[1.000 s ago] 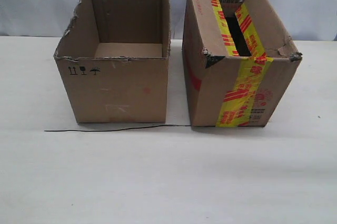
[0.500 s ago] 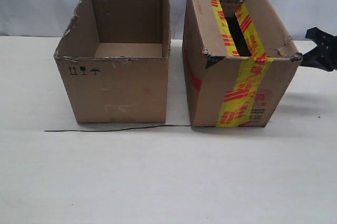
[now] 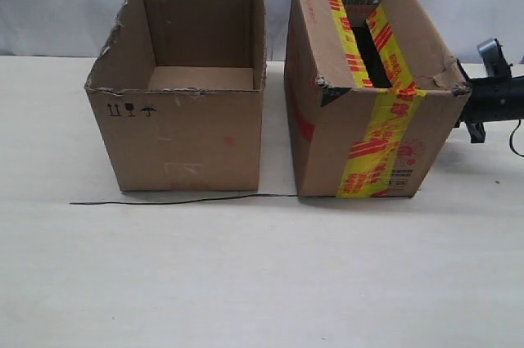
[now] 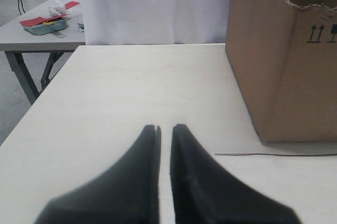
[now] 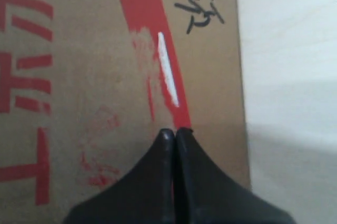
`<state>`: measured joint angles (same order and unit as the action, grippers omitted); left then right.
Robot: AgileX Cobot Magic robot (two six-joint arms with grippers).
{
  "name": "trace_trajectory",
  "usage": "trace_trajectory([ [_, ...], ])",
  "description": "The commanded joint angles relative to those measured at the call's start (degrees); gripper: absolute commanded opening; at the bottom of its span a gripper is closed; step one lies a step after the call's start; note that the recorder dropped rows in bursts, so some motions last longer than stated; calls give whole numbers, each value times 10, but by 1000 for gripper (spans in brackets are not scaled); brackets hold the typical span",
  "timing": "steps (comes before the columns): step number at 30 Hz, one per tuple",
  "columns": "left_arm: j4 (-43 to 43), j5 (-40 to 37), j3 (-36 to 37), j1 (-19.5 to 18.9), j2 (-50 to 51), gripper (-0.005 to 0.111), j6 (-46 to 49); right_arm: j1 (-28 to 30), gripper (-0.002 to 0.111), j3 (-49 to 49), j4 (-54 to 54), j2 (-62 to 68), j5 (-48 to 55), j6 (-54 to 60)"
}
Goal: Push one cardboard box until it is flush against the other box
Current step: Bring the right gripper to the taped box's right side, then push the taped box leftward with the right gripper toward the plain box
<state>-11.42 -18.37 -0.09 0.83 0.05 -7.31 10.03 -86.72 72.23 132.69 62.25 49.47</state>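
Note:
The cardboard box (image 3: 368, 119), with yellow-and-red tape and a dented corner, stands on the right of the table. The other box (image 3: 180, 127), plain, open and ragged-rimmed, stands to its left across a narrow gap. My right arm (image 3: 495, 96) reaches in from the right at the taped box's right side, its tip hidden behind the dented corner. In the right wrist view my right gripper (image 5: 174, 130) is shut, tips up against that box's face (image 5: 105, 66) by the red stripe. My left gripper (image 4: 165, 127) is shut and empty, well above the table, left of the plain box (image 4: 284, 66).
A thin black wire (image 3: 180, 200) lies on the table along the front of the plain box, ending at the taped box's near left corner. The white table (image 3: 262, 282) extends toward the camera. A second table with a teal tray (image 4: 45, 23) stands beyond the left edge, beside a white backdrop (image 4: 152, 8).
My right arm has come in from the right edge and moved down to the taped box's right side. Neither box has visibly shifted.

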Motion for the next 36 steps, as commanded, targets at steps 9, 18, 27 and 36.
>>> trace_trajectory([
  [9, 5, 7, 1, 4, -1, 0, -2, -63, 0, 16, 37, -1, -42, 22],
  [18, 5, 7, 1, 4, -1, 0, -2, -90, 0, 16, 72, 2, -70, 23],
  [27, 5, 7, 1, 4, -1, 0, -2, -99, 0, 15, 83, 7, -73, 33],
  [36, 5, 7, 1, 4, -1, 0, -2, -84, 0, 15, 74, -18, -89, 33],
])
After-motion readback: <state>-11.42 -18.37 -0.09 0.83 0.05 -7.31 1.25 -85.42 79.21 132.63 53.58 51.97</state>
